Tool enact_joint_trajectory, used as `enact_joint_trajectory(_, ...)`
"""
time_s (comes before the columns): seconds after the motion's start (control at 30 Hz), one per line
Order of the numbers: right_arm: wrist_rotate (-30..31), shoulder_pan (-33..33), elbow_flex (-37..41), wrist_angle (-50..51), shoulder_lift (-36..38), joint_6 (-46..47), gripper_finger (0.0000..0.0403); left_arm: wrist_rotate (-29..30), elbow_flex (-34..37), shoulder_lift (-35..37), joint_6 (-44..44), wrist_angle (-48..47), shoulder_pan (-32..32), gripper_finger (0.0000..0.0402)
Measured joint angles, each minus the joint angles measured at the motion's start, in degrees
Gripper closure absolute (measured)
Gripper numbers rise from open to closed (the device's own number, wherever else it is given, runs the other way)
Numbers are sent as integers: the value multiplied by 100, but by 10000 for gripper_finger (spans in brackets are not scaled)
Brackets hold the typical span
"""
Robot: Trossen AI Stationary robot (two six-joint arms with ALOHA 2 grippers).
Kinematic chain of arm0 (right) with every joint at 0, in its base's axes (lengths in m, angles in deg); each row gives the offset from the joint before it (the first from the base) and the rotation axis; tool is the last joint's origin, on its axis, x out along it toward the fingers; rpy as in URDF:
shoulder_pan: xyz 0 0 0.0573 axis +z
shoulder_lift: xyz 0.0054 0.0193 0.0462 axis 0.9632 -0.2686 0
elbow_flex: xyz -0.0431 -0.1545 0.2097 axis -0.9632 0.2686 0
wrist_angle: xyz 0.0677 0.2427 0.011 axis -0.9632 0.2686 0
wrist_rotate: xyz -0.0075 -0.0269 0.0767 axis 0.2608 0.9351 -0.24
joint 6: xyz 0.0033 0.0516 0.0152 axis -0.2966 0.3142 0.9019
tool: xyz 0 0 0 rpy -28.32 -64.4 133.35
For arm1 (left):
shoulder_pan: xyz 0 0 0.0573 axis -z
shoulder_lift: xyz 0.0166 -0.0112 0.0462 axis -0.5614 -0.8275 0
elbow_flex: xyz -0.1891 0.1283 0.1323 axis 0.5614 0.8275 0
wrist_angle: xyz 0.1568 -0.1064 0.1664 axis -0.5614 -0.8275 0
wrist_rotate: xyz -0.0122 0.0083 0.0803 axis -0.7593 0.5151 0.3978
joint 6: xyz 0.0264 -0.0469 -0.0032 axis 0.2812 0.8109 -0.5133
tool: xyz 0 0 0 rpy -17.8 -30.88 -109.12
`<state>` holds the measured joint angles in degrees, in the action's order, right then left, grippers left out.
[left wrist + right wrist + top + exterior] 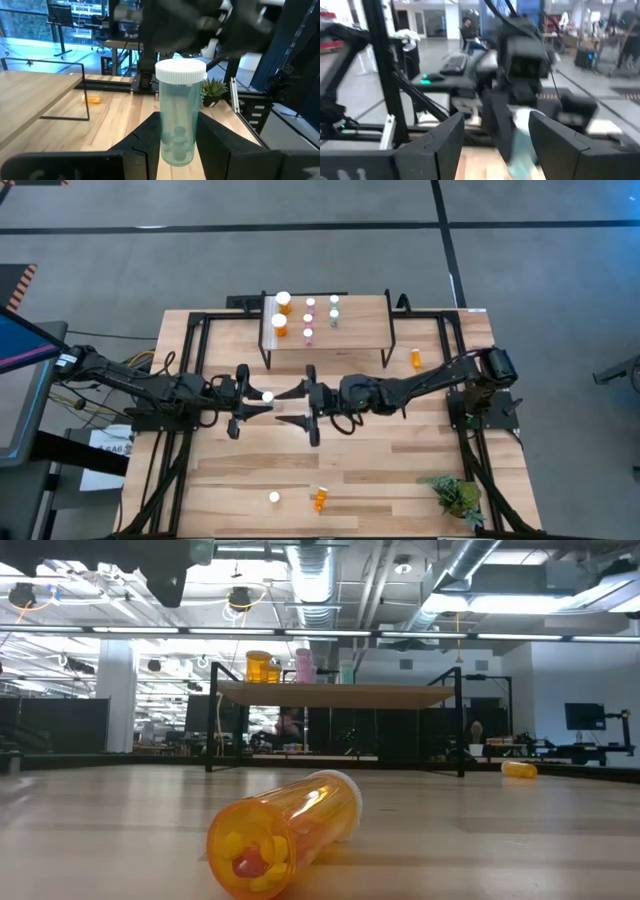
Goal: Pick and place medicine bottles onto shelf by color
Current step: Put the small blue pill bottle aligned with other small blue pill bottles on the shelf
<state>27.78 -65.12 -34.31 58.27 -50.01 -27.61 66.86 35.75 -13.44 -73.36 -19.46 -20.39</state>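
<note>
Left pincer (177,142) is clamped on a teal bottle (179,112) upright between its fingers, facing the open right pincer (492,135) close ahead, so a sloppy handover could drop it onto the tabletop (400,460).

An open-plan robotics lab: exposed ceiling ducts (310,575), strip lights, monitors on stands (583,718), grey concrete floor (300,250) around the wooden desk (400,460).

Right half of shelf (360,330) bare; bottles (305,315) crowd its left.
</note>
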Motion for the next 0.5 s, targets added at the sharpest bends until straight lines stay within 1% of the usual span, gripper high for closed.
enact_joint_trajectory(0.17, 0, 33, -16, 151, 5, -16, 158, 0, 0, -2, 11, -25, 0, 307)
enact_joint_trajectory(0.33, 0, -30, -17, 132, 17, 334, 158, -70, 0, -2, 103, 38, 7, 307)
enact_joint_trajectory(0.5, 0, -83, -17, 185, 13, 416, 158, -151, 0, -72, 54, 70, 7, 307)
